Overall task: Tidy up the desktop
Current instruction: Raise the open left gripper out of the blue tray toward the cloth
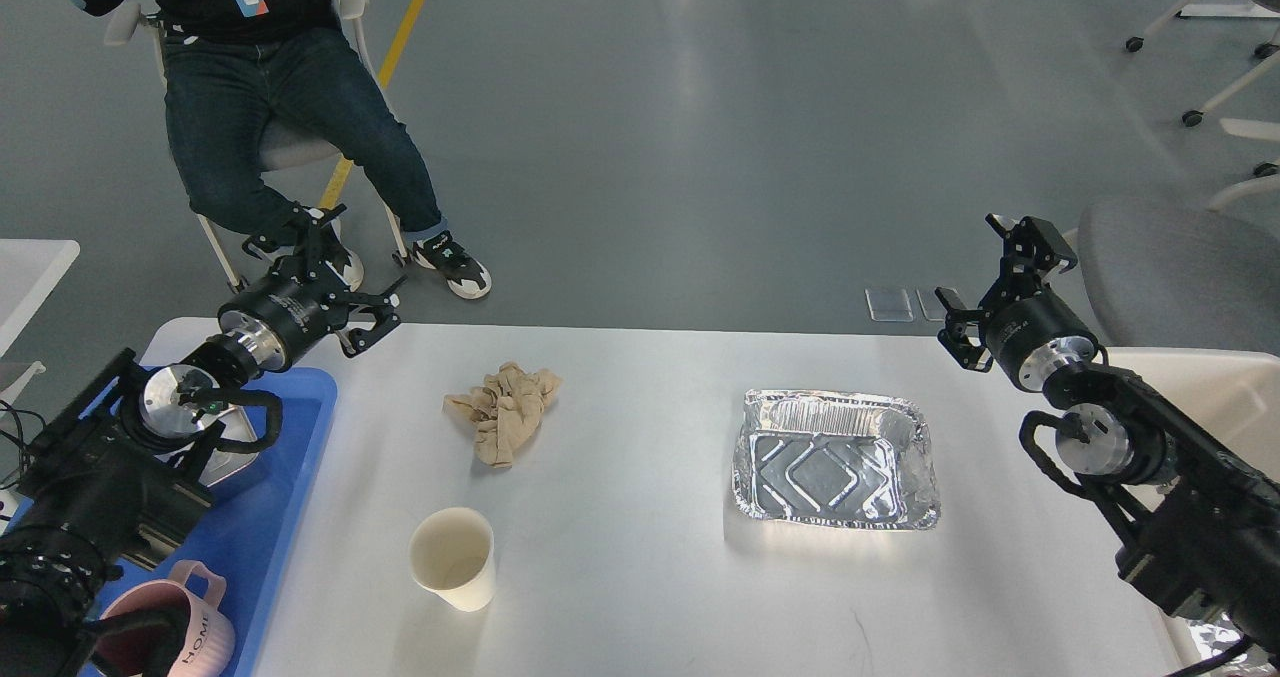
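Both pincers hang spread wide and empty over the white desktop [640, 557].

Between left pincer [335, 272] and right pincer [985, 272] lie a crumpled rag [503, 412], paper cup [453, 559], foil tray [835, 460]; in the blue tray at left, a pink mug [180, 632] reads "HOME".

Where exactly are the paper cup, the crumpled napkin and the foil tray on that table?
Paper cup [453, 558], head view, on its outer wall near the rim.
Napkin [505, 412], head view, middle of the crumpled wad.
Foil tray [835, 462], head view, on its embossed bottom.

foil tray [836, 460], paper cup [453, 558], crumpled cloth [505, 412]
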